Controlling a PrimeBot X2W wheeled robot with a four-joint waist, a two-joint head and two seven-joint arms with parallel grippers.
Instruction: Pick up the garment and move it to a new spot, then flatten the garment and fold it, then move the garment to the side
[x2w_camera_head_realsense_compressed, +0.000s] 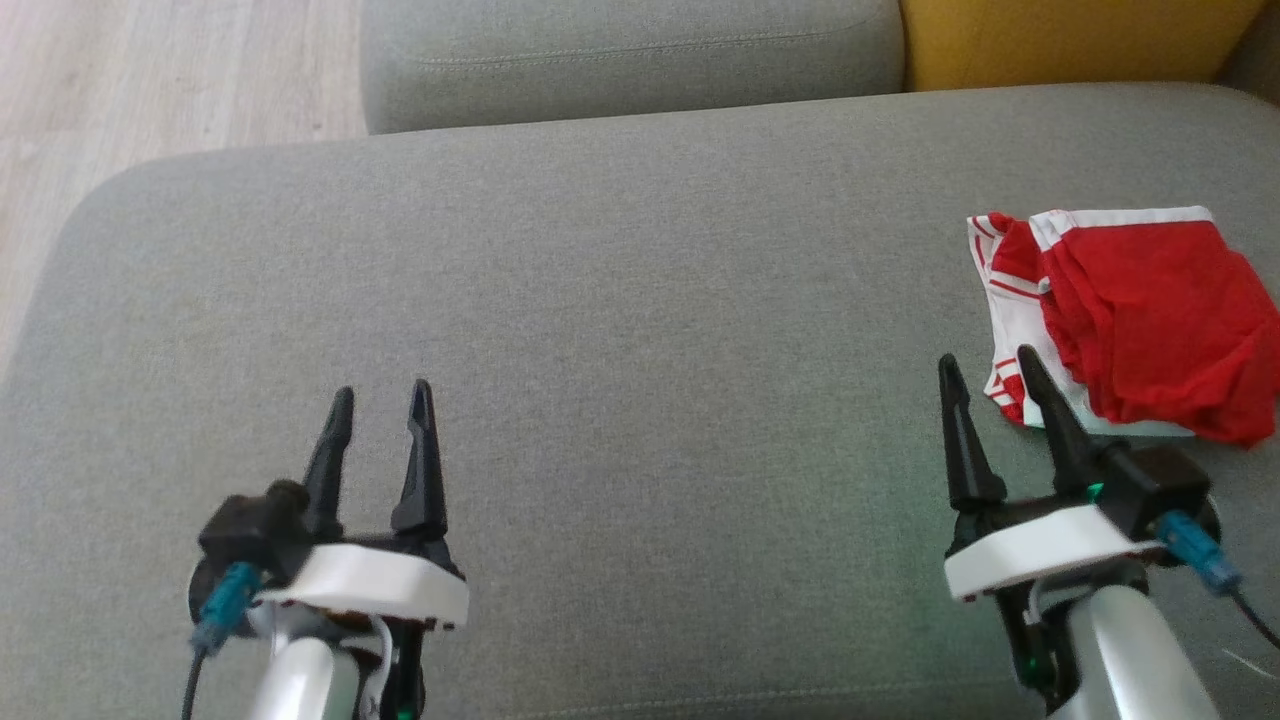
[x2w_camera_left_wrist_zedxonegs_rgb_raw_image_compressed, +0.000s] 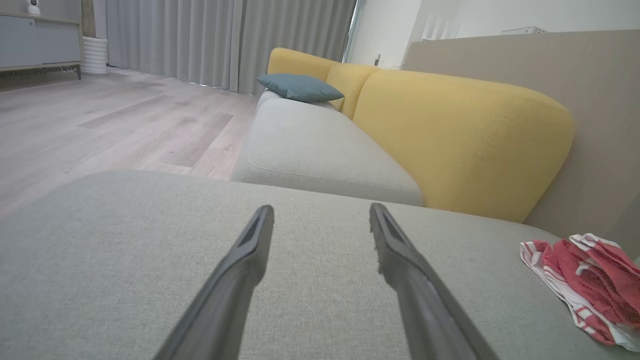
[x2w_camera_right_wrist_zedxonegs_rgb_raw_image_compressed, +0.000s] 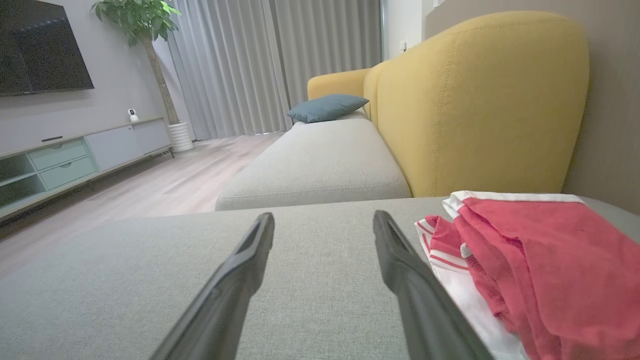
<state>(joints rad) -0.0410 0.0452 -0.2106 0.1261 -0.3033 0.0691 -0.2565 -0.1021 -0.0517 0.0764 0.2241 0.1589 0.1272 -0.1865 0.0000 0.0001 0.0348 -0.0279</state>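
1. Folded red-and-white fabric garment (x2w_camera_head_realsense_compressed: 1150, 320): its right side is running off the head view's edge; its near corner is sitting behind a dark finger of the right pincer (x2w_camera_head_realsense_compressed: 987, 360); its folds are hiding what kind of garment it is.
2. Yellow upholstered sofa back (x2w_camera_head_realsense_compressed: 1070, 40): the head view's upper edge is cutting it.
3. Black flat wall screen (x2w_camera_right_wrist_zedxonegs_rgb_raw_image_compressed: 40, 47): its left and top are falling outside the right wrist view.
4. Small white object (x2w_camera_right_wrist_zedxonegs_rgb_raw_image_compressed: 132, 115) on the pale low cabinet (x2w_camera_right_wrist_zedxonegs_rgb_raw_image_compressed: 100, 150): it is showing too small to identify.

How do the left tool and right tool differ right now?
The left tool sits over bare grey cushion, far from the garment; the right tool is right beside it, one finger crossing its white edge in the head view. The left tool's fingers point almost straight up that view; the right tool's lean left. Shared: both open and empty.
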